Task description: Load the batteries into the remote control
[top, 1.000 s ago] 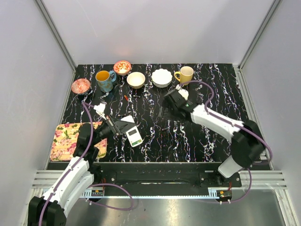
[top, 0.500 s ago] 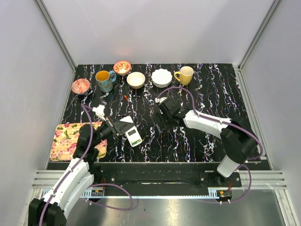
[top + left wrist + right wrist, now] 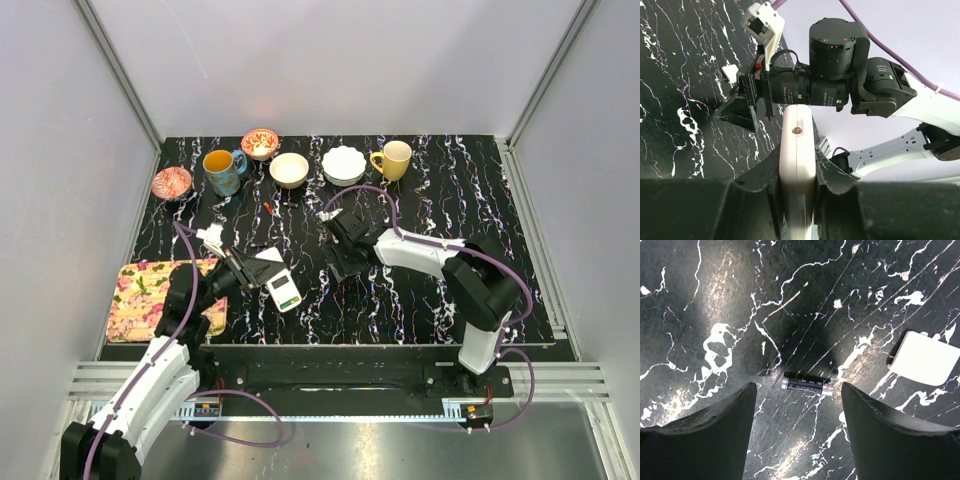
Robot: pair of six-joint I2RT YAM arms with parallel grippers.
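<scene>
Black glossy table (image 3: 420, 290), veined in white, is sitting inside pale grey walls (image 3: 330, 60). The left gripper (image 3: 797, 175) is clamping the white remote control (image 3: 797, 145) (seen edge-on from its wrist), while the right gripper (image 3: 798, 400) is hovering, jaws apart, either side of a dark battery (image 3: 807, 384) lying on the tabletop

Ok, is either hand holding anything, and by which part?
Left hand clamps the remote control near one end, the other end sticking out. Right hand is open and empty, above a battery lying on the table.
</scene>
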